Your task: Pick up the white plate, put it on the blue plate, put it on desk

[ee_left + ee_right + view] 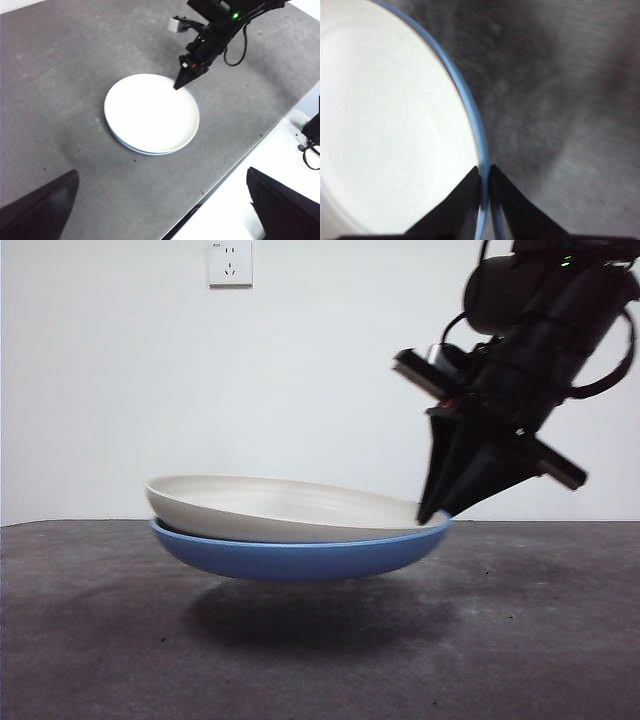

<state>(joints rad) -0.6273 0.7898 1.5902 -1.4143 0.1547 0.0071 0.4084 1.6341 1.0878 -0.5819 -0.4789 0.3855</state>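
Note:
The white plate point(270, 502) lies nested in the blue plate point(300, 558), and the stack hangs slightly tilted a little above the desk point(540, 640), with a shadow under it. My right gripper point(432, 515) is shut on the stack's right rim. In the right wrist view its jaws point(485, 172) pinch the blue plate's edge point(470, 110), one jaw over the white plate point(385, 125). The left wrist view shows the white plate point(152, 112) from afar, with the right gripper point(176, 87) at its rim. My left gripper point(162, 210) is open, far from the plates.
A white wall with a socket point(230, 262) stands behind the desk. In the left wrist view the desk's edge runs diagonally beside a white surface point(240, 210), where a black device with cables point(312, 135) sits.

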